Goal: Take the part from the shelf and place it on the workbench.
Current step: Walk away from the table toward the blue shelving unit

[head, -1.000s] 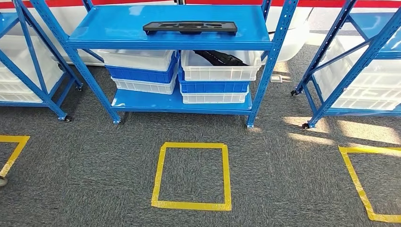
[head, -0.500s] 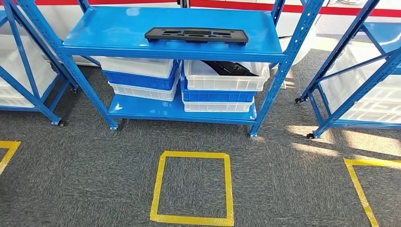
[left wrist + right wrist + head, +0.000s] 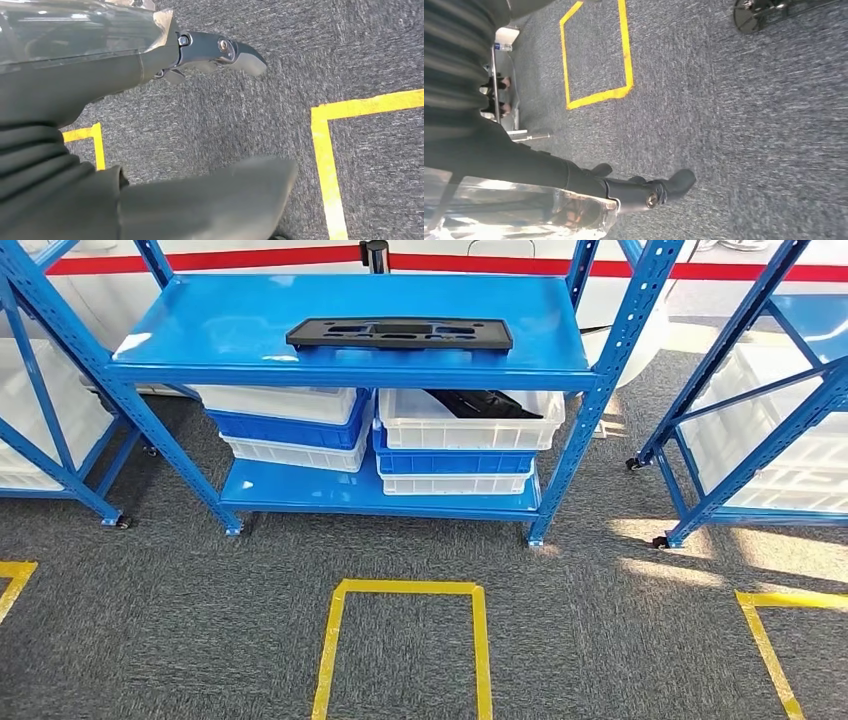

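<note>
The black flat part (image 3: 400, 334), long and with cut-outs, lies on the top board of the blue shelf (image 3: 230, 315) straight ahead in the head view. Both arms hang low over the grey carpet. In the left wrist view my left hand (image 3: 100, 85) holds nothing, its dark fingers (image 3: 220, 50) standing apart from the thick thumb (image 3: 215, 200). My right hand (image 3: 524, 165) is likewise empty in the right wrist view, with its fingers (image 3: 659, 190) stretched out over the carpet.
White and blue bins (image 3: 455, 430) are stacked on the lower board, one holding another black piece (image 3: 480, 403). More blue shelves stand at the left (image 3: 50, 390) and right (image 3: 760, 390). A yellow tape square (image 3: 330, 640) marks the carpet before the shelf.
The whole head picture has shifted: the camera has come closer to the shelf, which now sits lower and larger, and the tape square has slid toward the bottom edge.
</note>
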`<move>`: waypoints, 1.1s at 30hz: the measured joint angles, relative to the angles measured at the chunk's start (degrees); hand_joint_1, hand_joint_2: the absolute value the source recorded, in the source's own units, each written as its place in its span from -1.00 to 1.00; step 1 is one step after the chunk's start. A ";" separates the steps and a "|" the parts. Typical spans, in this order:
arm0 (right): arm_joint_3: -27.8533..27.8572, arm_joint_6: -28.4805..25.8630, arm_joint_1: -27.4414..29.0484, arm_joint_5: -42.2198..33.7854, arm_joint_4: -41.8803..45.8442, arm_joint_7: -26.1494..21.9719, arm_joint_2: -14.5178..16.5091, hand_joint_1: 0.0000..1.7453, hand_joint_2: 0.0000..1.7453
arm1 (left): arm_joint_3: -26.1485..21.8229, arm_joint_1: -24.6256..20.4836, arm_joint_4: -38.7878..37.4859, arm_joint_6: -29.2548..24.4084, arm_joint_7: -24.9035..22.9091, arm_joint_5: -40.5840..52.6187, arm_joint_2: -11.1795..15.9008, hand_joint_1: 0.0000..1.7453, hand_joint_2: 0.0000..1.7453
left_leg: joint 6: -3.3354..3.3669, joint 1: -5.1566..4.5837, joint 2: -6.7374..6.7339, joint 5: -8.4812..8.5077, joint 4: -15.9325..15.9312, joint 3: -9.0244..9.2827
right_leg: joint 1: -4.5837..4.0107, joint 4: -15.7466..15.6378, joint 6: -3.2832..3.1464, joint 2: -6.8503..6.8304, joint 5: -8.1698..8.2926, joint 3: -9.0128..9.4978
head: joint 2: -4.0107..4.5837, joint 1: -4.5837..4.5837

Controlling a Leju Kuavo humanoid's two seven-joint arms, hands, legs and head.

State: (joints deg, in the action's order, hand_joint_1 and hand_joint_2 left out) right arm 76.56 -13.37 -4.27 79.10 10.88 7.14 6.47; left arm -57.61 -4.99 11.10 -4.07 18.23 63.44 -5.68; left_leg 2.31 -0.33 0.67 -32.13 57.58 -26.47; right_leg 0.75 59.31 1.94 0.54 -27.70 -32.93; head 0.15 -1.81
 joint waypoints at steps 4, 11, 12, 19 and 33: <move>-0.24 0.03 -0.02 0.16 0.00 0.04 0.01 -1.00 1.00 | -0.04 -0.01 0.00 -0.33 -0.23 0.00 0.01 -1.00 1.00 | -0.23 -0.02 -0.18 -0.18 -1.05 0.77 | -0.01 -0.39 -0.29 0.02 -0.18 0.52 | 0.00 0.02; -0.67 0.20 0.01 0.51 0.00 0.07 -0.02 -1.00 1.00 | -0.14 0.05 0.00 -0.44 -0.47 -0.23 -0.01 -1.00 1.00 | -0.40 -0.06 -0.20 -0.07 -1.10 0.97 | -0.02 -0.39 -0.37 0.02 -0.18 0.80 | 0.00 0.04; -0.75 0.27 0.01 0.56 0.00 0.07 -0.02 -1.00 1.00 | -0.15 0.07 0.00 -0.44 -0.50 -0.33 -0.01 -1.00 0.50 | -0.41 -0.08 -0.20 -0.07 -1.10 1.03 | -0.02 -0.39 -0.37 0.02 -0.18 0.87 | 0.00 0.04; -0.87 0.75 0.01 0.61 0.00 0.07 -0.02 -1.00 1.00 | -0.24 0.10 0.00 1.03 1.00 -0.72 0.00 -1.00 -1.00 | -0.42 -0.16 -0.20 -0.06 -1.09 1.19 | 0.00 -0.49 -0.36 0.02 -0.17 1.08 | 0.00 0.04; -0.98 0.89 0.18 0.54 0.09 0.06 -0.23 -1.00 1.00 | -0.63 0.35 0.00 1.15 1.29 -0.52 -0.05 -1.00 -1.00 | 0.76 1.09 -0.32 0.08 -4.78 4.78 | 0.72 12.90 1.57 -0.31 -1.91 -8.17 | 0.00 0.52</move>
State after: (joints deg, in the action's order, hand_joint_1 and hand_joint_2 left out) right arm 75.58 -12.48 -4.09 79.64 10.97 7.20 6.24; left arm -58.24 -4.64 11.10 -2.92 19.52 62.91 -5.74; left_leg 3.07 0.76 0.35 -32.05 52.81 -21.70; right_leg 1.47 72.21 3.51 0.23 -29.61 -41.10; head 0.15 -1.29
